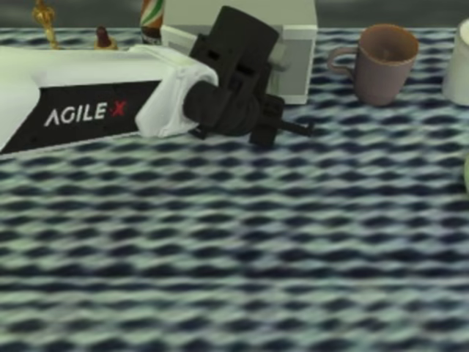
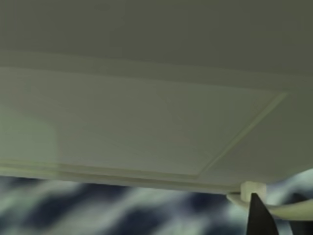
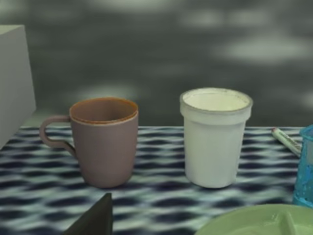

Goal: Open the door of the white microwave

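- Brown mug [image 3: 103,142] stands upright on the patterned bench [image 3: 156,188], handle turned toward the white microwave [image 3: 14,81].
- White cup [image 3: 215,137] stands upright beside the mug, apart from it.
- Green plate [image 3: 259,221], blue container [image 3: 305,166] and marker [image 3: 286,140] lie near the cup.

A brown mug [image 1: 385,62] stands at one o'clock on the blue patterned worktop [image 1: 234,249] — a white cup [image 3: 215,137] just beside it, toward two o'clock.
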You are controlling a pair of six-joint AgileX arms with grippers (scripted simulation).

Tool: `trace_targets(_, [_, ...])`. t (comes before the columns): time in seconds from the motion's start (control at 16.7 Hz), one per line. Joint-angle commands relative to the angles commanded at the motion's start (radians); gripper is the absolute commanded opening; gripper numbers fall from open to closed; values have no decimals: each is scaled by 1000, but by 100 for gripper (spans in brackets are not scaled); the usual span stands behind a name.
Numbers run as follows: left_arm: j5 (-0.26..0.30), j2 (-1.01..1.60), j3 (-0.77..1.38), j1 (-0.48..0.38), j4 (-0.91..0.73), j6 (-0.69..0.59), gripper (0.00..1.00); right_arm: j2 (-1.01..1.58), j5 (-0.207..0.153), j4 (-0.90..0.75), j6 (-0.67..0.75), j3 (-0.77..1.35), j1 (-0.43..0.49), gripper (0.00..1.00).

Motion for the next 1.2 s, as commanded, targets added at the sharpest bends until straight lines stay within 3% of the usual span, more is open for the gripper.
trace_targets(1.2, [20,-22,-29,16,14,35,0,0,0,0,0,0,0,100])
